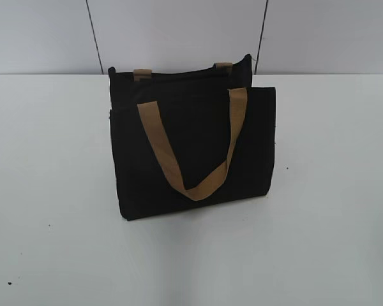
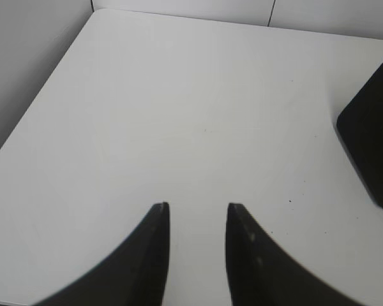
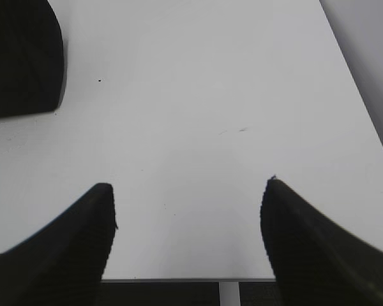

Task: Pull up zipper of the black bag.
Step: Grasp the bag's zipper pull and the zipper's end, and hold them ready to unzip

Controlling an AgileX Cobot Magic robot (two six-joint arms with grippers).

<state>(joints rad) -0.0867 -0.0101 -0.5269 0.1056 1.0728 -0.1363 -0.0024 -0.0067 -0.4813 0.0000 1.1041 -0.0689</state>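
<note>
Black bag (image 1: 191, 146) mid-table (image 1: 51, 191) | left claw (image 2: 198, 207), right claw (image 3: 188, 185) apart, parted

We see the black bag (image 1: 191, 150) from the front, slanting down, mid-range. Left wrist view looks past the left hand (image 2: 198, 207) across the worktop (image 2: 179, 115); bag at right edge. Right wrist view, over the right hand (image 3: 190, 186), catches it top left.

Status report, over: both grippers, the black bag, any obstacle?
Left gripper and right gripper open, empty. Black bag upright, untouched. Zipper not visible. Nothing blocking.
</note>
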